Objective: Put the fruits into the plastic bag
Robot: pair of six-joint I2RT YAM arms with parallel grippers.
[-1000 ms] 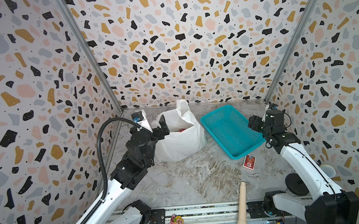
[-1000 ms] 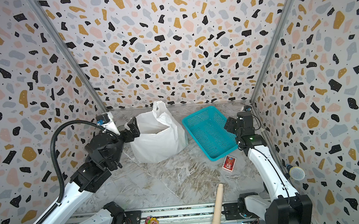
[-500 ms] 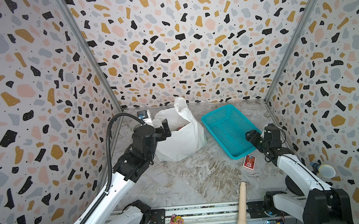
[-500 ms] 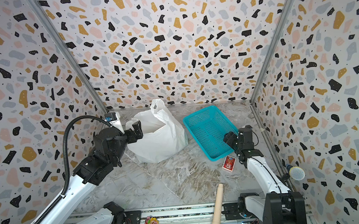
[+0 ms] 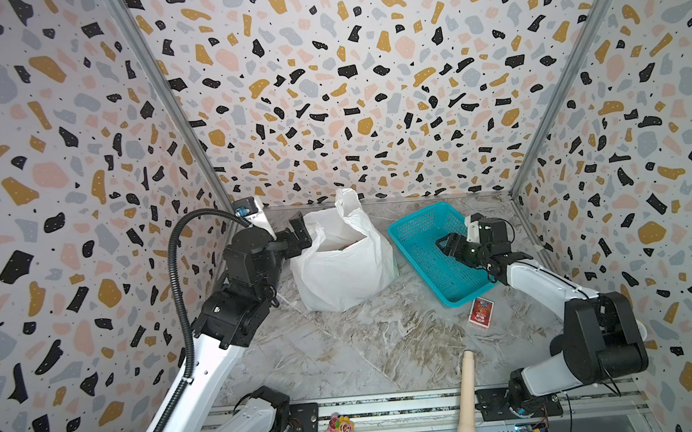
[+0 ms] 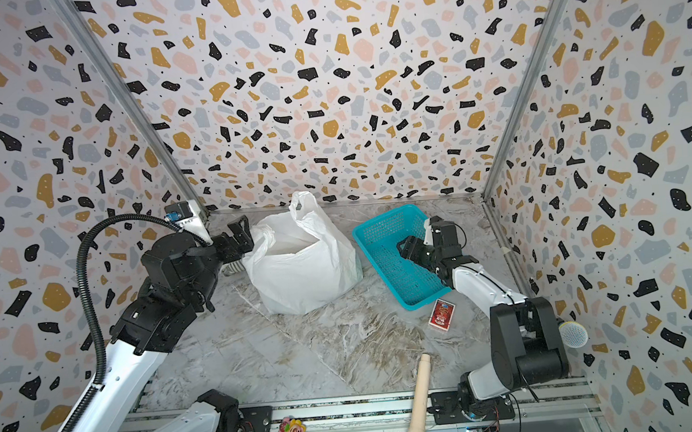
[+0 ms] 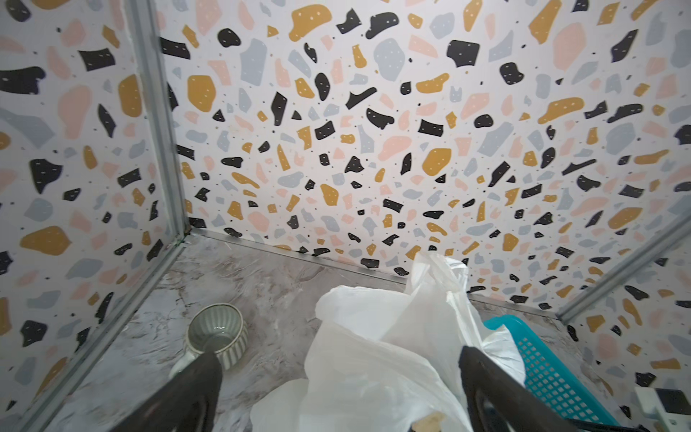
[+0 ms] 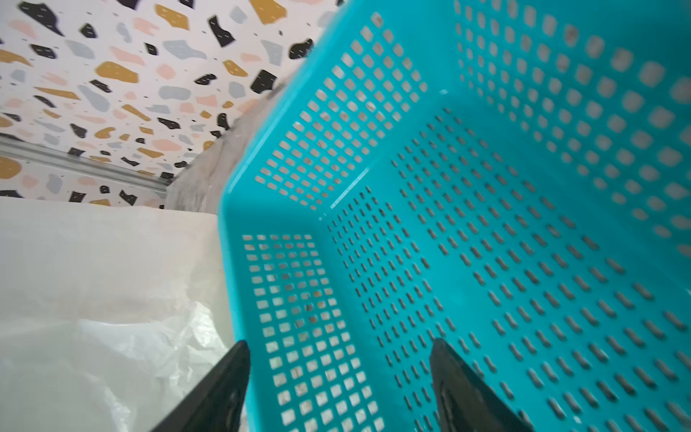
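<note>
Right hand (image 5: 446,244) over teal basket (image 5: 418,225)

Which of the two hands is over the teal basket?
The right hand: it is open, above the teal basket on the side nearest the bag. The left hand, also open, is at the plastic bag rim instead.

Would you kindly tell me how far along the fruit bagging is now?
Done: the teal basket is empty, no fruit lies on the table, and something red shows inside the plastic bag. In hand: nothing; the left gripper is open at the bag's rim, the right gripper open over the basket. Left: seemingly nothing; the red card packet lies loose nearby.
</note>
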